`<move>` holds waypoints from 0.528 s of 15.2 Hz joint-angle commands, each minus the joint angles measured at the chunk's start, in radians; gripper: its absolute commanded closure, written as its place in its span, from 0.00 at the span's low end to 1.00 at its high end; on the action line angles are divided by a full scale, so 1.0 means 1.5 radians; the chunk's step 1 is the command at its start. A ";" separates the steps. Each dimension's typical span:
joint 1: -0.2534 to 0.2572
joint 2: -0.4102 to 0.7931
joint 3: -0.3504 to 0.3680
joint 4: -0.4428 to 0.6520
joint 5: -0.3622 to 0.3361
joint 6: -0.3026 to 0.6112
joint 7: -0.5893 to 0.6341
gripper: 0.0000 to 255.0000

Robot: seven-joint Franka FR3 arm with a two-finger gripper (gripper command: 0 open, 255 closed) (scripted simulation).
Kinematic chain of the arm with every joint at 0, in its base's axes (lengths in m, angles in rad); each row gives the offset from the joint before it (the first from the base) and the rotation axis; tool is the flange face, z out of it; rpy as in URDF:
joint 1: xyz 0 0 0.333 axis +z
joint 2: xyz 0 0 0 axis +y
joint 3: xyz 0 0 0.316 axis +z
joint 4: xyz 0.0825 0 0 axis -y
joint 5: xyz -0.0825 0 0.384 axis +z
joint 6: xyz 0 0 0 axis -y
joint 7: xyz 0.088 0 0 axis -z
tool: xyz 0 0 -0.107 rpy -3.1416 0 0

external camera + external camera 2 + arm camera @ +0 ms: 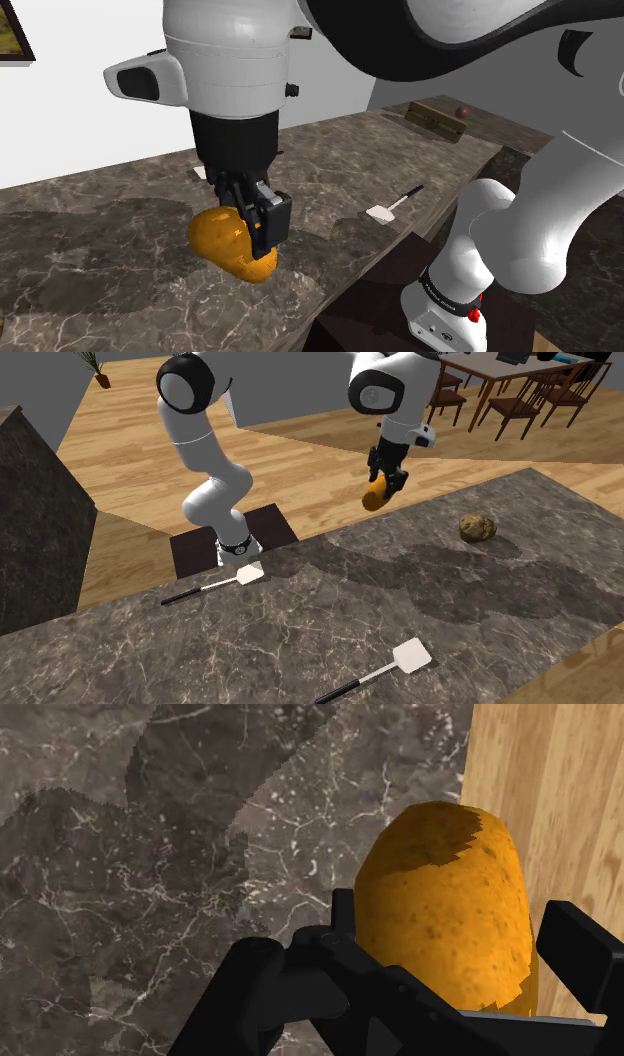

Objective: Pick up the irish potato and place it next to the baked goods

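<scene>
We see the all-black two-finger gripper (256, 232) closed around an orange-brown, speckled, oval potato (225, 243), its fingers pressed against opposite sides of it, as wide apart as the potato is thick. In the wrist view the potato (445, 884) sits between the two black fingers (578, 944), with the dark, white-veined marble countertop (150, 854) on one side below it and a wooden plank floor (560, 794) on the other. In the second exterior view the gripper (383, 485) holds the potato (374, 499) in the air, clear of the countertop (330, 622) and about over the edge nearest the arm's stand. A lumpy, brownish, rounded baked good (478, 528) lies on the countertop toward the second exterior view's right of the potato, well apart from it. A white spatula with a thin black handle (247, 576) lies near that same edge, close to the arm's base, and a second white spatula (409, 655) lies near the opposite edge. In the shoulder view a white spatula (383, 212) rests on the marble to the right of the gripper.
</scene>
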 commanded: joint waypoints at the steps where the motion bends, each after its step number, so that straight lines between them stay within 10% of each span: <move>1: 0.009 0.042 0.020 0.043 -0.011 -0.002 0.034 1.00; 8: 0.062 0.218 0.075 0.235 -0.083 -0.032 0.156 1.00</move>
